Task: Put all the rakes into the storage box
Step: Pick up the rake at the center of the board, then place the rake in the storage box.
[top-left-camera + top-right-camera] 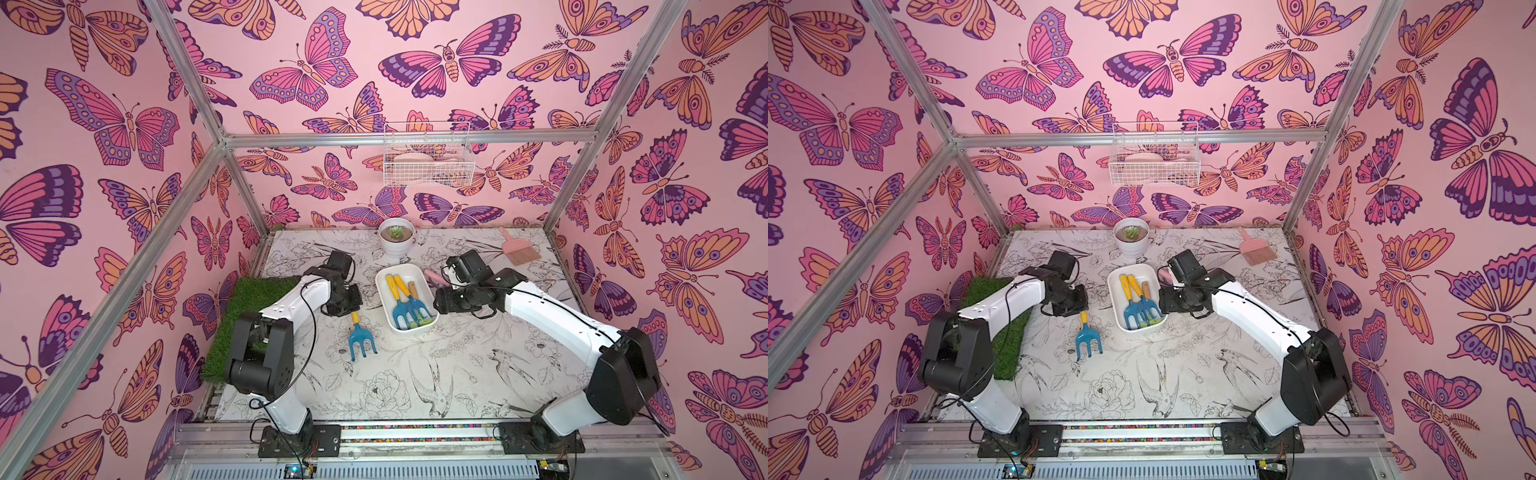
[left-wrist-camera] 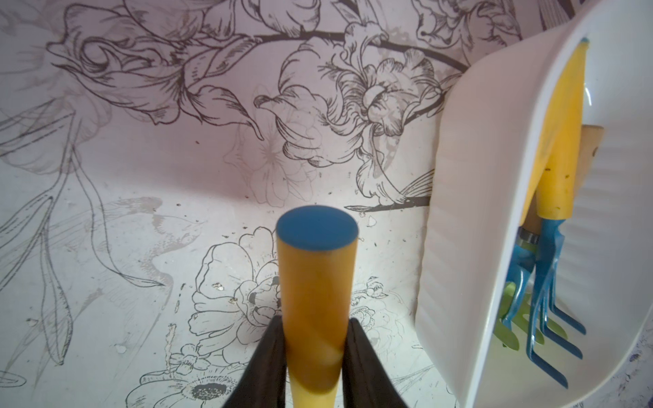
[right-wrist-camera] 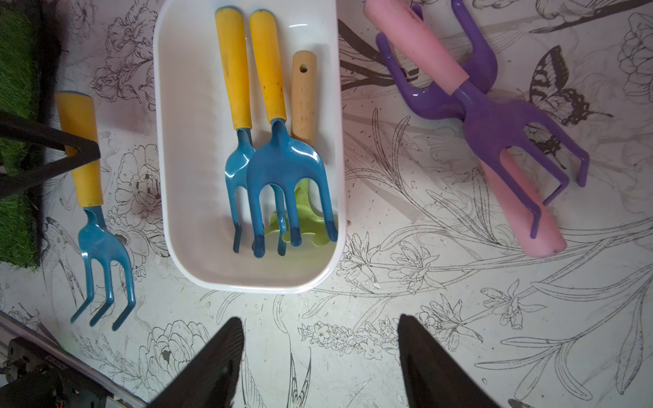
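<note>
In a top view, rake (image 1: pixel 360 338) lay on table (image 1: pixel 415 374) just left of storage box (image 1: pixel 386 299), left wrist showed left gripper (image 2: pixel 314 328) pinching its handle, right wrist — right gripper (image 3: pixel 321 328) spread, two purple rakes (image 3: pixel 494 127) right of box.

No text, label, brand, number or sign can be read in any view. Only line drawings of flowers, birds and butterflies are carried by the worktop (image 1: pixel 457 374) around the storage box (image 1: pixel 384 297), and only butterflies are printed on the walls (image 1: pixel 374 95) behind it.
</note>
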